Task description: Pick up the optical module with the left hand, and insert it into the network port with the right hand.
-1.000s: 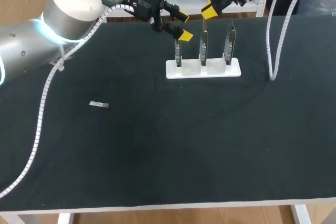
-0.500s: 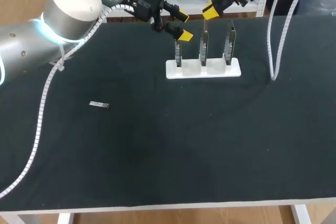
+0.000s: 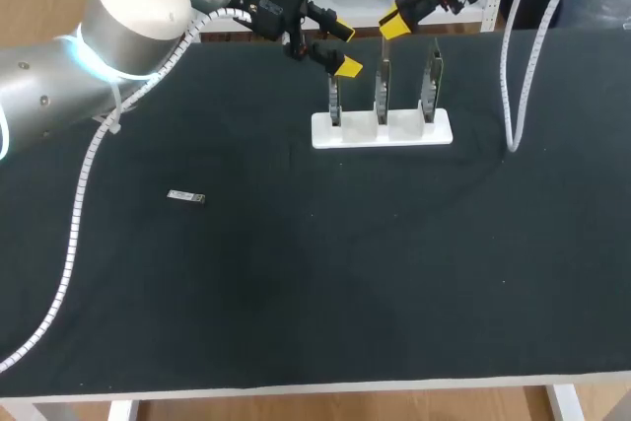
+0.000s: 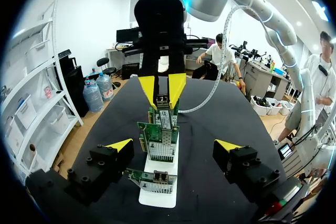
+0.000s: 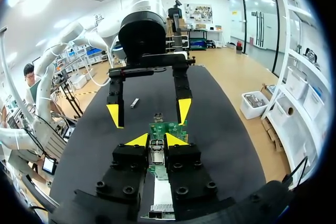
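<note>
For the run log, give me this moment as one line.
optical module: in right gripper, another on table | left gripper: open, above left network card | right gripper: shut on optical module at middle network card's port

I see a flat, matte black cloth-covered surface [image 3: 296,293] stretching from nine to three o'clock. Its pale white front edge [image 3: 296,387] runs along six o'clock, with white legs [image 3: 564,403] beneath it.

One module lies alone on the surface [image 3: 296,293], with open room all round and only the left arm's cable [image 3: 79,206] trailing near. Far middle is crowded: stand [image 3: 383,128] with three upright cards [image 3: 382,81], narrow gaps between. Left gripper [image 3: 343,47] is by the end card, right gripper [image 3: 391,22] above the middle one.
</note>
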Available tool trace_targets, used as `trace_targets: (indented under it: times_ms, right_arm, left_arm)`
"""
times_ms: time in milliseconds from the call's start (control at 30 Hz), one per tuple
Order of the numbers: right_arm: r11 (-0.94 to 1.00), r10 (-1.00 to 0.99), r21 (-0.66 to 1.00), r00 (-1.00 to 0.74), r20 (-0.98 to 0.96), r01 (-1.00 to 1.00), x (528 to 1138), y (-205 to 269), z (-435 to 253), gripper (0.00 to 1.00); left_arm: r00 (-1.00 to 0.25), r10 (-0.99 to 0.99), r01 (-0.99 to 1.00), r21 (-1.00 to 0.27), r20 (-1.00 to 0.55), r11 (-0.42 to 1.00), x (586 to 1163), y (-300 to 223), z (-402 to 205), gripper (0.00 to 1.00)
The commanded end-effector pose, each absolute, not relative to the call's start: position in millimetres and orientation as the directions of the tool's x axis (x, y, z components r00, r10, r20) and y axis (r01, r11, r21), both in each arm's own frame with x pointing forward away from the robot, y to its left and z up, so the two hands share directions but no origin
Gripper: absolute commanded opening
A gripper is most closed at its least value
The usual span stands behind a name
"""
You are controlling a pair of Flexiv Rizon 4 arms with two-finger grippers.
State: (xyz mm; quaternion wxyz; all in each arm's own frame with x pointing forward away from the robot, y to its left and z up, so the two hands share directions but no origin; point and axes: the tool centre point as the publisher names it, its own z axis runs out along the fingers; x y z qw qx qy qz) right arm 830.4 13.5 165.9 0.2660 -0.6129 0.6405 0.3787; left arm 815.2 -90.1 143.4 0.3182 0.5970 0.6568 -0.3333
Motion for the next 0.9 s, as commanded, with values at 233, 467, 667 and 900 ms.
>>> trace_targets:
  times_ms: [233, 467, 667, 900]
  right_arm:
    - [-0.044, -0.58, 0.149, -0.096, -0.809, -0.988, 830.9, 13.3, 165.2, 0.0]
    - [-0.044, -0.584, 0.129, -0.079, -0.808, -0.991, 831.6, 12.9, 166.0, 0.0]
    - [-0.045, -0.587, 0.119, -0.07, -0.807, -0.992, 831.7, 12.5, 166.8, 0.0]
    - [-0.047, -0.588, 0.109, -0.061, -0.807, -0.993, 829.7, 12.5, 168.2, 0.0]
  left_arm:
    - [-0.086, 0.575, 0.996, -0.06, -0.814, 0.064, 816.3, -90.7, 143.8, 1.0]
    - [-0.086, 0.575, 0.996, -0.06, -0.814, 0.064, 816.3, -90.7, 143.8, 1.0]
    - [-0.086, 0.575, 0.996, -0.06, -0.814, 0.064, 816.3, -90.7, 143.8, 1.0]
    - [-0.086, 0.575, 0.996, -0.06, -0.814, 0.064, 816.3, -90.7, 143.8, 1.0]
